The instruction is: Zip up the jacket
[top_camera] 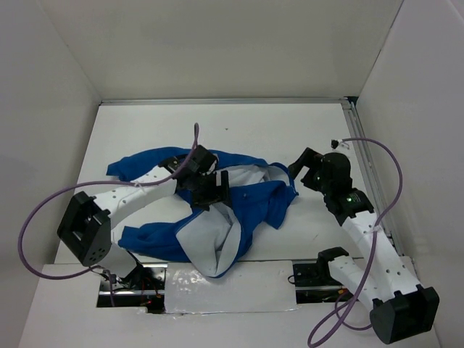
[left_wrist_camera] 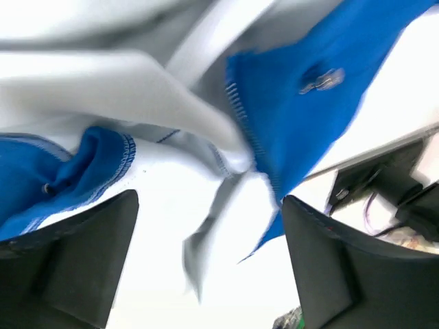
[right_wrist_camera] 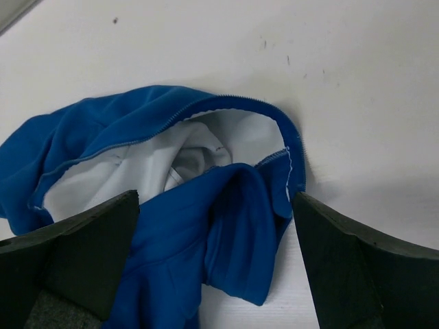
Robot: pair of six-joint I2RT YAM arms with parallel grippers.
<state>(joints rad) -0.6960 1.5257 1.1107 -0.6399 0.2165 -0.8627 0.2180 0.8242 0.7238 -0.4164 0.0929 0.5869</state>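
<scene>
white worktop [top_camera: 290, 130] between white walls is carrying the crumpled blue jacket [top_camera: 275, 203]; left gripper [top_camera: 208, 190] and right gripper [top_camera: 299, 169] are hovering spread wide, gripping nothing.

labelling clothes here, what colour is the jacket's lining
White lining, clearest in the right wrist view.

Crumpled jacket [top_camera: 255, 208] blocks the middle; table [top_camera: 275, 130] beyond it lies open.

The jacket [left_wrist_camera: 295, 123], lining exposed, bunches beyond the left end effector's [left_wrist_camera: 209, 205] parted fingers [left_wrist_camera: 68, 260]; blurred, perhaps unheld.
</scene>
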